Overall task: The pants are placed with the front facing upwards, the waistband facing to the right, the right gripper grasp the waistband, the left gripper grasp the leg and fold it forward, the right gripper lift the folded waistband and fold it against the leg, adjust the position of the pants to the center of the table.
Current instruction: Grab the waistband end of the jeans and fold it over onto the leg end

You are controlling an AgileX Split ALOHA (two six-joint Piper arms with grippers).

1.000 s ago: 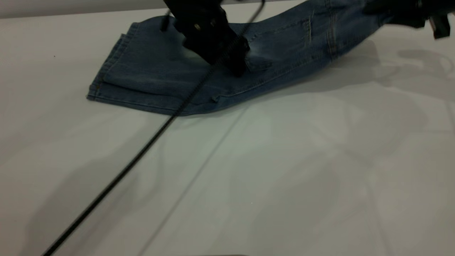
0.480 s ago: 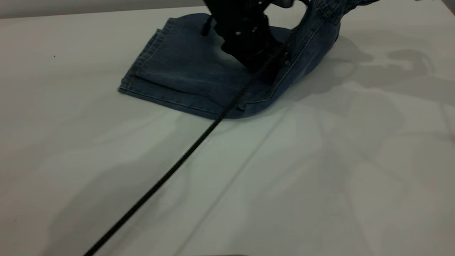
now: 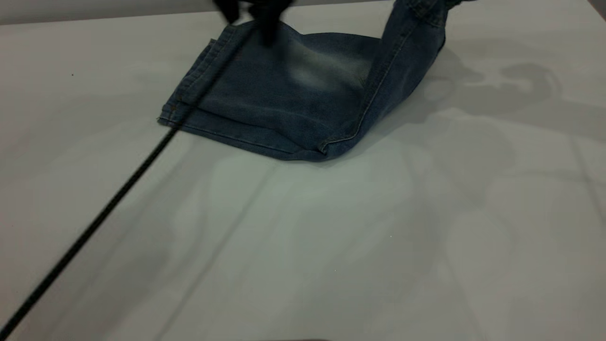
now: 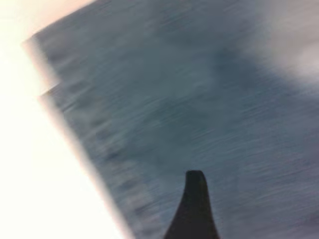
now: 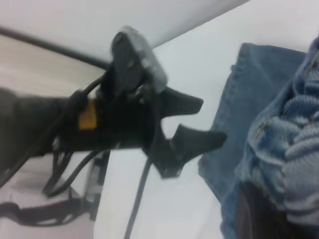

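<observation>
The blue denim pants [image 3: 284, 94] lie on the white table [image 3: 331, 246], their legs flat and hems toward the left. Their waist end [image 3: 412, 38] is pulled up steeply and leaves the exterior view at the top. In the right wrist view the gathered waistband [image 5: 294, 144] is bunched in my right gripper [image 5: 259, 209], which is shut on it. My left gripper [image 3: 255, 14] hovers above the leg near the hems. The right wrist view shows the left gripper [image 5: 199, 122] open and holding nothing. One black fingertip [image 4: 194, 199] hangs over blurred denim.
The left arm's black braided cable [image 3: 109, 208] runs slantwise from the gripper across the hems to the table's near left corner. The table's far edge [image 3: 94, 19] lies just behind the pants.
The left gripper has risen off the legs and moved left toward the hems. The right gripper has pulled the waistband higher, and the pants slid right earlier on.
</observation>
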